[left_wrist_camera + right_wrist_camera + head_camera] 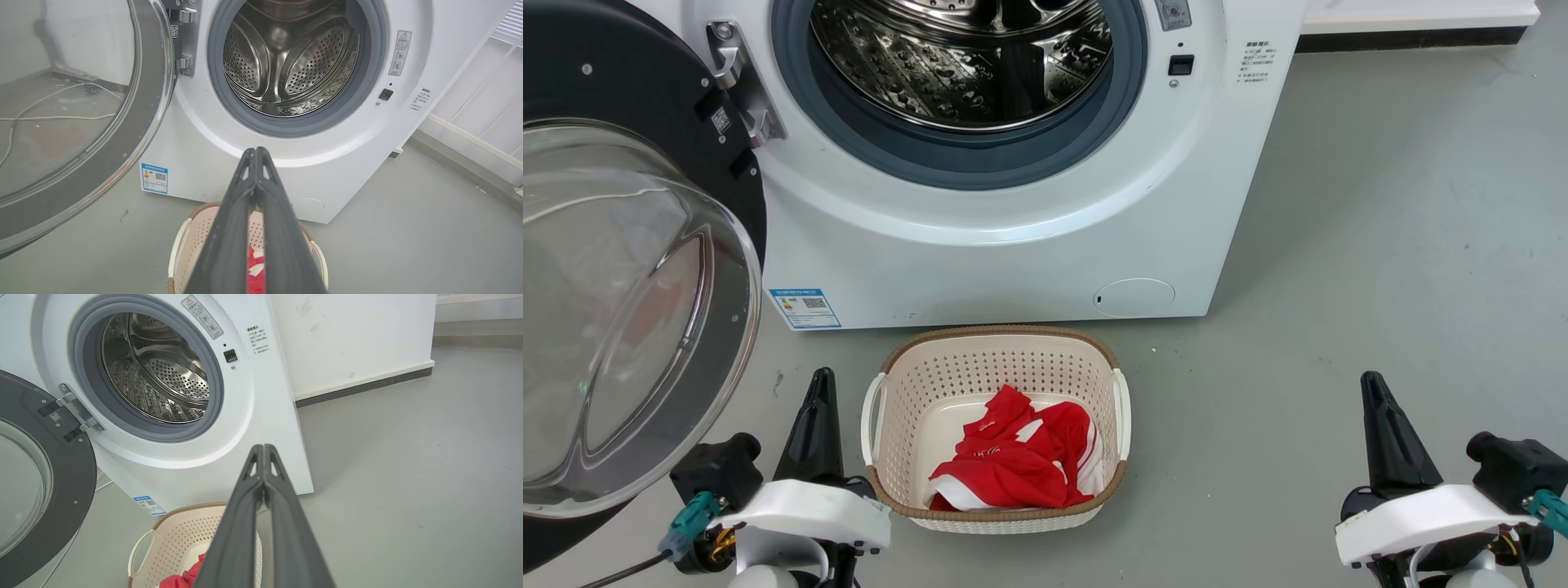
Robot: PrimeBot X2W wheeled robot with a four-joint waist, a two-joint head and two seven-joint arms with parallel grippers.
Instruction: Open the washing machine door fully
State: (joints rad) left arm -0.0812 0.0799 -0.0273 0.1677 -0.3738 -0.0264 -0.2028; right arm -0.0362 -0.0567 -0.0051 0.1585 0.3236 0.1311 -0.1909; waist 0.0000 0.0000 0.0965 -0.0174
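Now the washing machine door [621, 286] is hanging swung wide at the left edge of the washing machine [1013, 269], while the left tool [821, 377] and right tool [1370, 380] are hovering, both pinched together, gripping nothing.

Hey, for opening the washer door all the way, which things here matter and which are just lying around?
For the job: washing machine door, swung open; washing machine; left gripper, shut, beside the door; right gripper, shut.
Just lying about: laundry basket on the floor before the machine; red and white garment inside it.
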